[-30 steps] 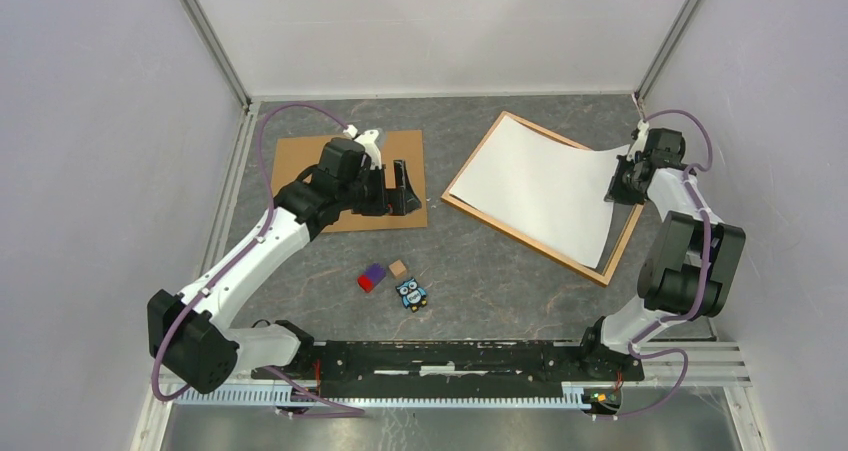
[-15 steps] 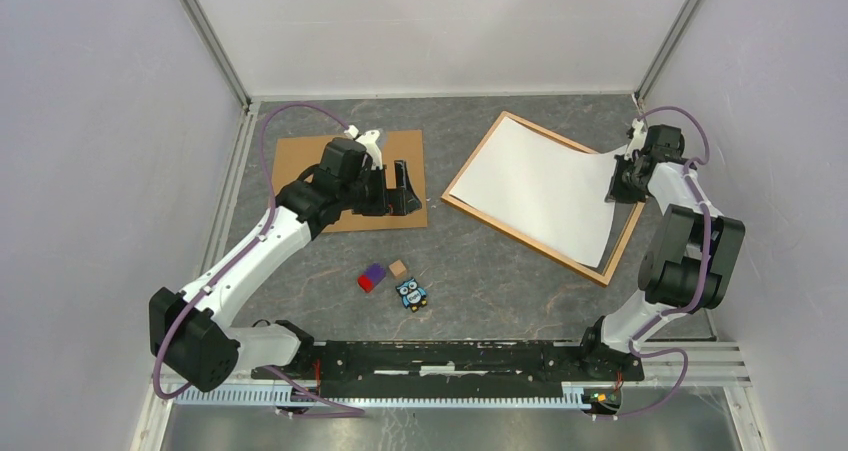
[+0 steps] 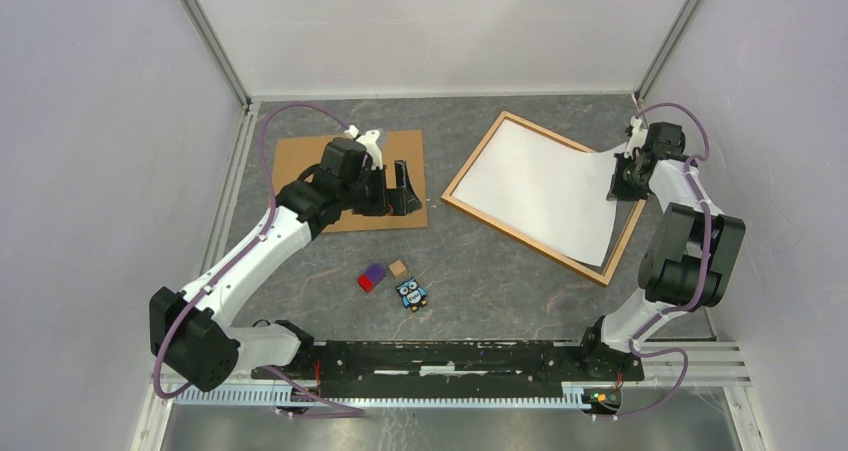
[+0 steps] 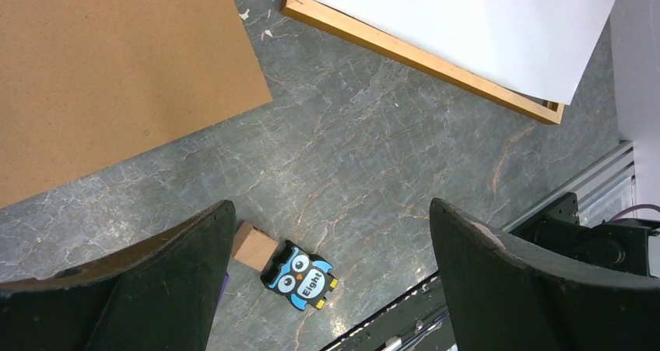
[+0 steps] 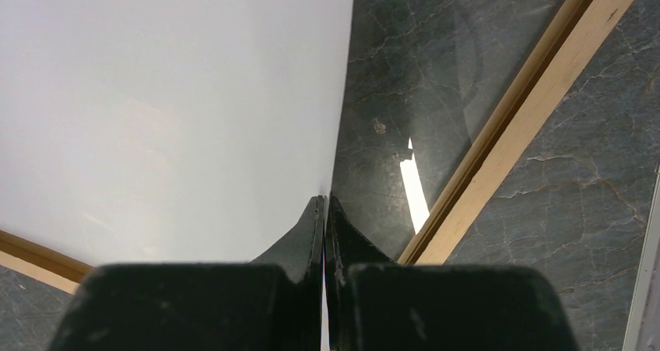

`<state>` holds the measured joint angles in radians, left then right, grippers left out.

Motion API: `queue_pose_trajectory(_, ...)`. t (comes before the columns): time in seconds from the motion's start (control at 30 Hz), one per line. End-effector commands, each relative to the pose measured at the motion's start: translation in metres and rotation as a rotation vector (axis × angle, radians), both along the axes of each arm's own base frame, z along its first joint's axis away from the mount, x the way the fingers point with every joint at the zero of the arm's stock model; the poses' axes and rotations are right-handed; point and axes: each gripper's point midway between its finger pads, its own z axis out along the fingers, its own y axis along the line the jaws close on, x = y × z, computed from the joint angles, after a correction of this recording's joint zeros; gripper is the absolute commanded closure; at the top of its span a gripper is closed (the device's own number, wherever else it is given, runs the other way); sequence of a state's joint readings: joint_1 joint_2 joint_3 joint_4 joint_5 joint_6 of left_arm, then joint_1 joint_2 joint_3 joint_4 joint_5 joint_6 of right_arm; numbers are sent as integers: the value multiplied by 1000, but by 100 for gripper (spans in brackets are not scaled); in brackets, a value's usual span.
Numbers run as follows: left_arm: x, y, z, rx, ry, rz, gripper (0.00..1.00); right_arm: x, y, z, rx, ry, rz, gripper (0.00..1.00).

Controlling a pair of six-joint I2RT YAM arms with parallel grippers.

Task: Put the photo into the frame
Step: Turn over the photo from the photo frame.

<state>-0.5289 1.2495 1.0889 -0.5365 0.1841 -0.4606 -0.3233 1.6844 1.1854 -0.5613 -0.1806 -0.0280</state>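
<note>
Top view: one photo [image 3: 540, 186] is seen white side up over one frame [image 3: 524, 239], long axes roughly matched, stretching leftward from the right gripper [image 3: 617, 183], the nearer arm; the left gripper [image 3: 410, 188] is held wide over one cardboard board [image 3: 295, 156]; left wrist view: the photo's near corner is seen overhanging the moulding; right wrist view: the jaws are pinched on the photo's raised edge.

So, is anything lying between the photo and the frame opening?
Nothing visible does. The right hand pinches the white-backed photo print by its edge above the light-orange wooden frame; the uncovered part of its opening holds no loose objects.
</note>
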Motion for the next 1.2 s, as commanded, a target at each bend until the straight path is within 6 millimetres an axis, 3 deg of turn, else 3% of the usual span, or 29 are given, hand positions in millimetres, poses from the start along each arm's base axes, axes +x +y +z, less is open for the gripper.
queue_pose_trajectory(0.0,7,-3,8,13,-63,-40,0,8,-2,1,-2,-38,3,98)
queue_pose_trajectory(0.1,7,-4,8,12,-61,-40,0,9,1,0,19,-43,1,90)
queue_pose_trajectory(0.2,7,-4,7,13,-60,-41,0,7,0,1,15,-51,-18,74)
queue_pose_trajectory(0.4,7,-4,7,11,-59,-42,0,-5,-15,7,-59,-12,-104,53)
queue_pose_trajectory(0.57,7,-4,6,15,-60,-41,0,-24,-56,39,-290,3,-249,35)
queue_pose_trajectory(0.73,12,2,3,43,-71,-20,0,-27,-59,72,-386,-79,-280,24)
queue_pose_trajectory(0.8,14,5,1,61,-73,-7,0,-15,-39,82,-349,-149,-228,21)
queue_pose_trajectory(0.87,16,8,-4,84,-70,8,0,2,2,91,-291,-254,-128,15)
queue_pose_trajectory(0.97,22,12,-15,116,-42,27,0,28,114,105,-117,-458,136,2)
queue_pose_trajectory(1.03,25,14,-26,133,-10,36,0,31,188,115,50,-586,286,2)
queue_pose_trajectory(1.17,28,27,-44,197,40,98,0,23,283,118,267,-670,406,2)
